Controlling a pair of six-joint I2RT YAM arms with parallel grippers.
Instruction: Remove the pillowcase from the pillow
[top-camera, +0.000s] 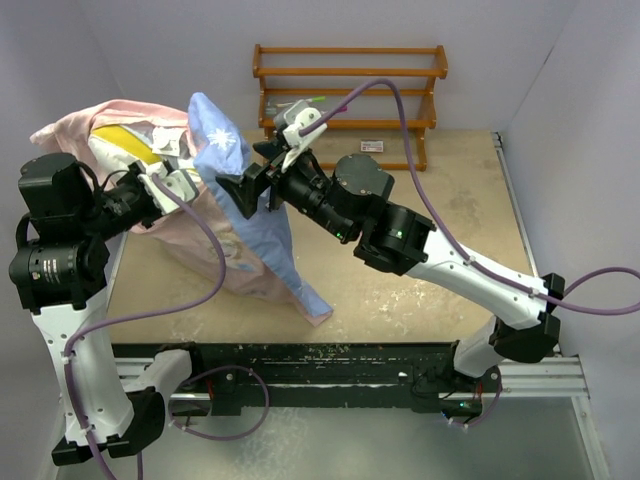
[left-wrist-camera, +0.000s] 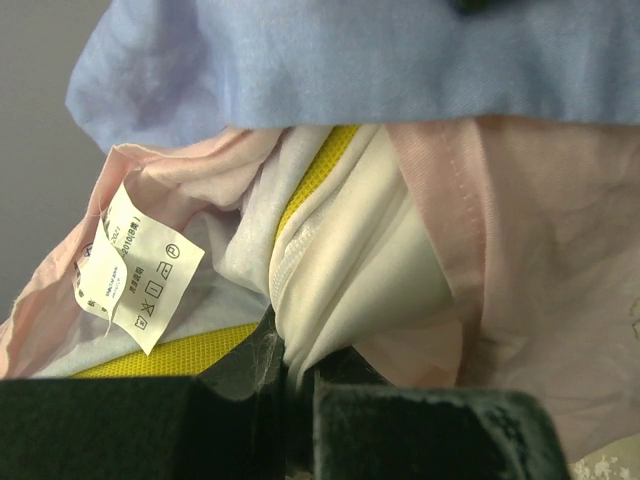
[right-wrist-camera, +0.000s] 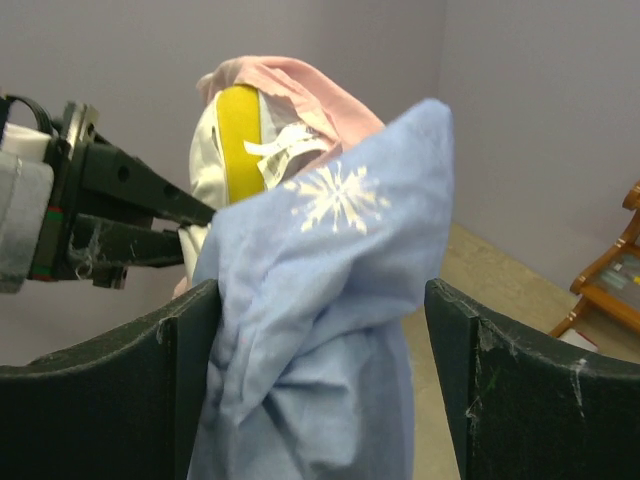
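two arms meet over the left half of the table (top-camera: 440, 290). your left gripper (left-wrist-camera: 300, 395) is pinched tight on a white corner of the pillow (left-wrist-camera: 350, 270) — the fabric bunches right between the dark fingers, next to the yellow band (left-wrist-camera: 312, 185). a white care label (left-wrist-camera: 135, 265) hangs just beside it against the pink lining. your right gripper (right-wrist-camera: 320, 310) has its jaws apart, one on each side of a raised fold of the pillowcase (right-wrist-camera: 330, 250); the blue cloth leans on one finger (right-wrist-camera: 120, 400) and stands clear of the other, so nothing is clamped there. the pillowcase is turned partly inside out: pink side bunched around the pillow at the table's left edge, blue side with a white snowflake (top-camera: 220, 135) rising in a peak between the two grippers and trailing down to the table toward the near edge. pillow is mostly inside the cover — only its yellow and white end shows at the opening. wooden rack (top-camera: 350, 95) stands at the back, well apart.
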